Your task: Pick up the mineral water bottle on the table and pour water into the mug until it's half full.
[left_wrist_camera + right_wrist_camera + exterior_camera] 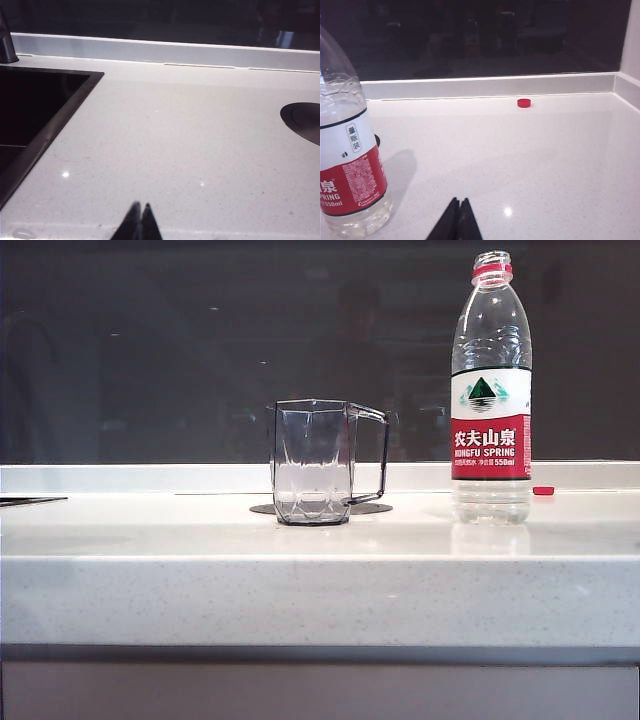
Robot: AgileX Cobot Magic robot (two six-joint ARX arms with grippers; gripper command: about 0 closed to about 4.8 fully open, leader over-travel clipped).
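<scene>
The white counter (320, 540) is brightly and evenly lit from above, while the window behind is left dark, with faint reflections. Small glints are seen on the counter in both wrist views. A soft shadow is cast beside the bottle (350, 150). Focus is slightly soft throughout.

Ext cam sits low, roughly level w/ the table (320, 590) front edge, looking straight across at the dark back wall; mid-range, mug (312, 462) centre, mineral water bottle (491, 390) right. Left wrist cam sits low over the counter, facing the back ledge, left gripper (139, 214) tips pressed together at frame edge, sink (30, 107) to one side. Right wrist cam same attitude, right gripper (459, 210) tips together, bottle close up. Shared: bottle and red cap (523, 103) in ext + right wrist; round dark disc (305, 120) behind the mug in ext + left wrist.
</scene>
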